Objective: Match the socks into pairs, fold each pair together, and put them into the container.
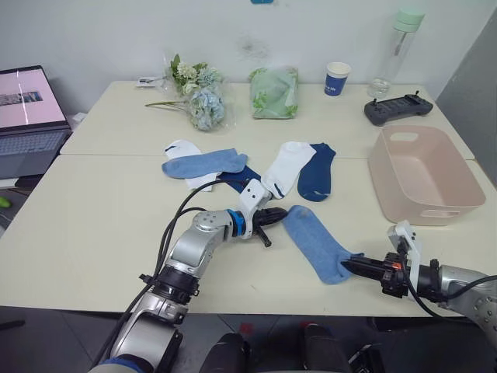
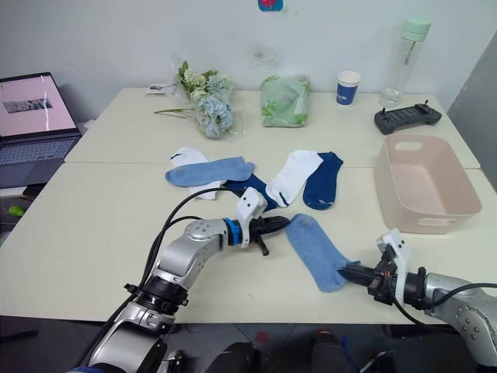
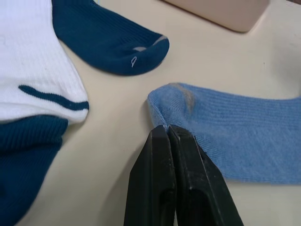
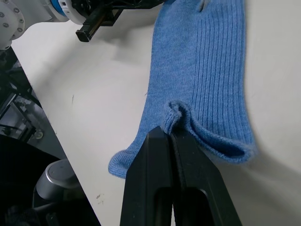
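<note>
A light blue sock [image 1: 317, 242] lies stretched near the table's front edge. My left gripper [image 1: 281, 211] is shut on its far end, and the black fingers [image 3: 160, 160] pinch the fabric edge. My right gripper [image 1: 347, 266] is shut on its near end, where the cloth bunches at the fingertips [image 4: 162, 155]. Behind lie a second light blue sock [image 1: 203, 163], two white socks [image 1: 286, 167] [image 1: 185, 151] and two navy socks [image 1: 317, 172] [image 1: 239, 179]. The pink container [image 1: 458, 180] stands to the right, with nothing in it.
Along the back of the table are a flower bunch [image 1: 198, 97], a pale green cloth bundle [image 1: 273, 92], a blue paper cup [image 1: 336, 78], a bottle [image 1: 396, 47] and a dark controller [image 1: 397, 109]. A laptop [image 1: 27, 116] sits at far left.
</note>
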Robot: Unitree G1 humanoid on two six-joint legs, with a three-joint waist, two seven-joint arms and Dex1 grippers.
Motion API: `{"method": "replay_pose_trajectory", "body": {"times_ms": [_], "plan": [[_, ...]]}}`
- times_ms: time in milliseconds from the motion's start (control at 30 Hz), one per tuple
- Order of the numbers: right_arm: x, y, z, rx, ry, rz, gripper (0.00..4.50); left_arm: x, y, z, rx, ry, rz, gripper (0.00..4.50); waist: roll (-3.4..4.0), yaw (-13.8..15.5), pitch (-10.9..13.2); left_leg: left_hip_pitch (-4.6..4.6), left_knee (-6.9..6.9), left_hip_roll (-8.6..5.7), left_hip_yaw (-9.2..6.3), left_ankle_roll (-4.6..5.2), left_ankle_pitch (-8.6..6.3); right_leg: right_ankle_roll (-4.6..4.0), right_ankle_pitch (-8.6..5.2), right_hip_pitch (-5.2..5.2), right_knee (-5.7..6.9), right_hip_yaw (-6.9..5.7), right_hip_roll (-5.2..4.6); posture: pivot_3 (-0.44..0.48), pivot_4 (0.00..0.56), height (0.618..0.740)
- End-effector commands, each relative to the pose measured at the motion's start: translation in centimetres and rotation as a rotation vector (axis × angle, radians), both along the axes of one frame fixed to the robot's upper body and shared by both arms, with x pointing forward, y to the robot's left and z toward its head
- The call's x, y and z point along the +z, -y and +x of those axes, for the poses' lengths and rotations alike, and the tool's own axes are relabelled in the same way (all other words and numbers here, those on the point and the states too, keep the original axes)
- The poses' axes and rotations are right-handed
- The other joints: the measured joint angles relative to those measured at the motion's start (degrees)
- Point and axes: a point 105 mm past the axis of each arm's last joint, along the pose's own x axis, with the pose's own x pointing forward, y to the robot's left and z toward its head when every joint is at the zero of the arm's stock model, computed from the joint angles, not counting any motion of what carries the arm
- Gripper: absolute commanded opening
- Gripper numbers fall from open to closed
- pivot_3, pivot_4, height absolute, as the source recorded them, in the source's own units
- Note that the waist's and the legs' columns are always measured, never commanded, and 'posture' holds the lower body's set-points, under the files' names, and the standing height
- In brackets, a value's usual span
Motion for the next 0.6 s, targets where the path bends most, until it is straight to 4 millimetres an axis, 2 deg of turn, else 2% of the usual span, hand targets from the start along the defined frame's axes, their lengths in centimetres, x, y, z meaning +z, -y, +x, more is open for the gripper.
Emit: {"method": "replay_pose_trajectory", "body": {"times_ms": [33,200,300,433,533,600], "plan": [[1.3,-0.6,0.2,0.028,0.054,0.017,0.0,1.0,-0.7,-0.3,0.037,0.025,-0.035,0.04,0.0,0.0,0.0,0.0,0.0,0.0,-0.01,0.0,0.0,0.0,0.0,0.0,0.0,0.0,0.0,0.0,0.15,0.74],[2.1,-0.8,1.1,0.025,0.092,0.022,0.0,1.9,-2.7,-1.0,0.126,0.037,-0.061,0.04,0.0,0.03,0.0,0.0,0.0,0.03,-0.01,0.0,0.0,0.0,0.0,-0.02,0.03,0.01,0.0,0.0,0.15,0.74],[3.3,-1.3,2.8,0.004,0.166,0.023,0.0,2.8,-6.2,-3.8,0.203,-0.001,-0.119,0.04,0.02,-0.7,-0.01,0.02,-0.02,0.11,0.02,0.0,0.0,0.0,0.0,-0.05,0.03,0.06,0.0,0.0,0.15,0.74],[4.3,-2.1,3.6,0.044,0.191,0.042,0.0,2.7,-8.1,-7.4,0.224,-0.06,-0.121,0.04,0.02,-0.43,0.0,0.03,-0.07,0.37,0.06,-0.01,-0.01,-0.01,0.0,-0.07,0.02,0.01,0.04,0.0,0.15,0.74],[4.3,-2.0,3.8,0.055,0.185,0.038,0.0,2.9,-8.5,-7.7,0.252,-0.077,-0.138,0.04,0.01,0.76,0.0,0.01,0.0,0.31,0.03,-0.01,-0.01,-0.01,0.0,0.03,0.0,-0.02,0.03,0.0,0.15,0.74],[4.0,-1.7,3.6,0.066,0.168,0.027,0.0,2.9,-8.2,-6.6,0.257,-0.068,-0.14,0.04,0.0,1.36,0.0,0.02,0.01,0.27,0.04,0.0,-0.01,-0.01,0.0,0.07,-0.04,-0.06,0.02,0.0,0.15,0.74]]}}
